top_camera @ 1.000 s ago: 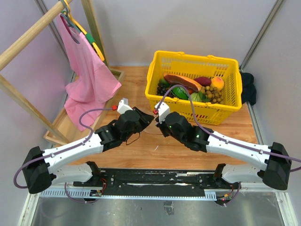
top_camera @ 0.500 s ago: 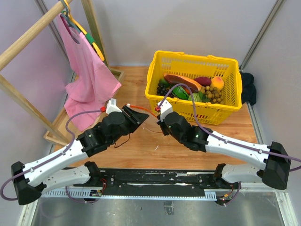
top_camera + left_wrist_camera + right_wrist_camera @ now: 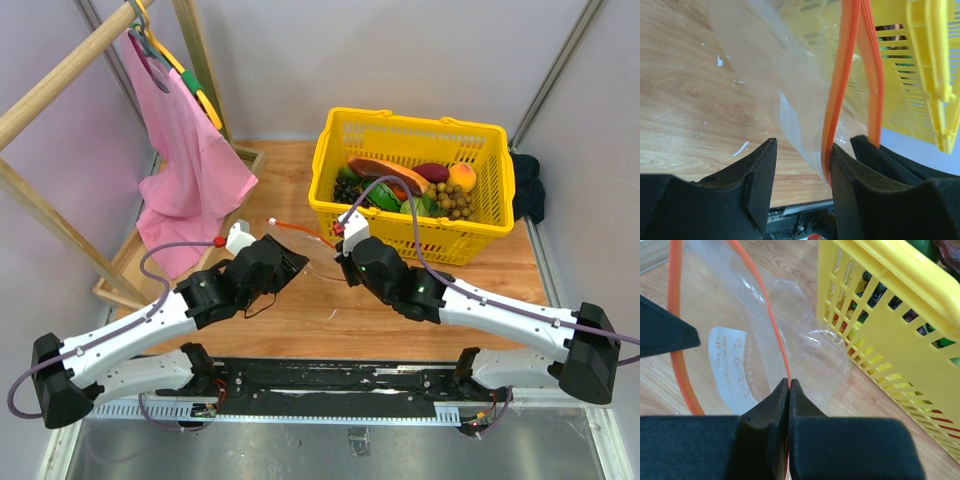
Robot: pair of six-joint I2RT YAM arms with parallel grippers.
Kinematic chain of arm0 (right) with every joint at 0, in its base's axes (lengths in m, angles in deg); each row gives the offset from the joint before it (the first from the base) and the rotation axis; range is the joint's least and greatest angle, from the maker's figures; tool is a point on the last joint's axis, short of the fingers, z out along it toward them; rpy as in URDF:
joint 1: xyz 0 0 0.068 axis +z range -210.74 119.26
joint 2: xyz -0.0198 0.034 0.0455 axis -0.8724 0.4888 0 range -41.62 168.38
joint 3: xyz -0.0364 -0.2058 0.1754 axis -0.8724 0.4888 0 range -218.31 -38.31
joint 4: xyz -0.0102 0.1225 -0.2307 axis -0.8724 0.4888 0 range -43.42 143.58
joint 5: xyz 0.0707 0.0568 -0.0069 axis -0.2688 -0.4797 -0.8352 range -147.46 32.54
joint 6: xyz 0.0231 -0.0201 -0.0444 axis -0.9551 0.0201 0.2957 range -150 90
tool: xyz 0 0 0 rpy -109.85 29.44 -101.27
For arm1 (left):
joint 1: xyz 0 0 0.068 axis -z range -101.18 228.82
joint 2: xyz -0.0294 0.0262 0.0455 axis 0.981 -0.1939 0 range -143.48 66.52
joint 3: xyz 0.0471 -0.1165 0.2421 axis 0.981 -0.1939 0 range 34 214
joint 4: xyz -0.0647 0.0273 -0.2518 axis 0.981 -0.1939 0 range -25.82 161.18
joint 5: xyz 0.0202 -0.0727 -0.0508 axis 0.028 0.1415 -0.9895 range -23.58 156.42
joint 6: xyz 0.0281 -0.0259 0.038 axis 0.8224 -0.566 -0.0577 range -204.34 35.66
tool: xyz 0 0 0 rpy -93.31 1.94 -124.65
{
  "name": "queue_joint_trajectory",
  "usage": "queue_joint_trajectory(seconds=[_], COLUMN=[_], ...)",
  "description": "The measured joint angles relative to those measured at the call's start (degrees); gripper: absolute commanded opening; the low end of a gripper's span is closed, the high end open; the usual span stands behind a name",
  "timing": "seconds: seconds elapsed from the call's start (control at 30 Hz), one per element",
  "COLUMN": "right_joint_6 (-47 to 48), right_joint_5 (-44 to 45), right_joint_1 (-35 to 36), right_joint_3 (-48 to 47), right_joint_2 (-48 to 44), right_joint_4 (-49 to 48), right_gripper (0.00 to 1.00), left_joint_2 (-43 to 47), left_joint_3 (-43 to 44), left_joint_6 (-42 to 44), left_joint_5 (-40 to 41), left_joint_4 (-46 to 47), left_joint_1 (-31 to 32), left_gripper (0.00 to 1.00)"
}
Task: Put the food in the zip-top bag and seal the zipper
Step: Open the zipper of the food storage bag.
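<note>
While the right tool (image 3: 789, 385) is pinched shut on one side of the zipper (image 3: 771, 320), the left tool (image 3: 801, 146) stands with its jaws apart. The clear film of the zip-top bag (image 3: 790, 75) runs between them, and the other orange strip lies against the inner face of one finger, unclamped. The bag hangs over the tabletop (image 3: 300, 320) between the two tools, just near and left of the yellow basket (image 3: 400, 125). The food (image 3: 455, 190) sits in that basket, none of it bagged. The risk, as I judge it, is a mouth held on one side only: such thin, crinkly film may sag shut, or trail after the right tool if it lifts. Closing where it is, the left tool might catch film rather than strip, or pinch both lips together. The basket wall is just beside the bag, so a wide swing could knock it.
</note>
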Motion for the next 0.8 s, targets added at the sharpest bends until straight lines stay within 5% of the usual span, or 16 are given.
queue_joint_trajectory(seconds=[0.4, 0.67, 0.8], right_joint_6=[0.0, 0.0, 0.0], right_joint_5=[-1.1, -2.1, -1.9], right_joint_1=[0.0, 0.0, 0.0], right_joint_3=[0.2, 0.2, 0.3], right_joint_2=[-0.1, -0.1, -0.1], right_joint_4=[-1.0, -1.2, -1.1], right_gripper=[0.01, 0.01, 0.01], left_joint_2=[-7.1, -7.9, -7.9], left_joint_3=[0.2, 1.9, 4.1], left_joint_6=[1.6, 2.7, 4.0], left_joint_5=[1.3, 1.4, 1.9], left_joint_4=[1.2, 1.1, -1.5], left_joint_1=[0.0, 0.0, 0.0], left_gripper=[0.33, 0.03, 0.0])
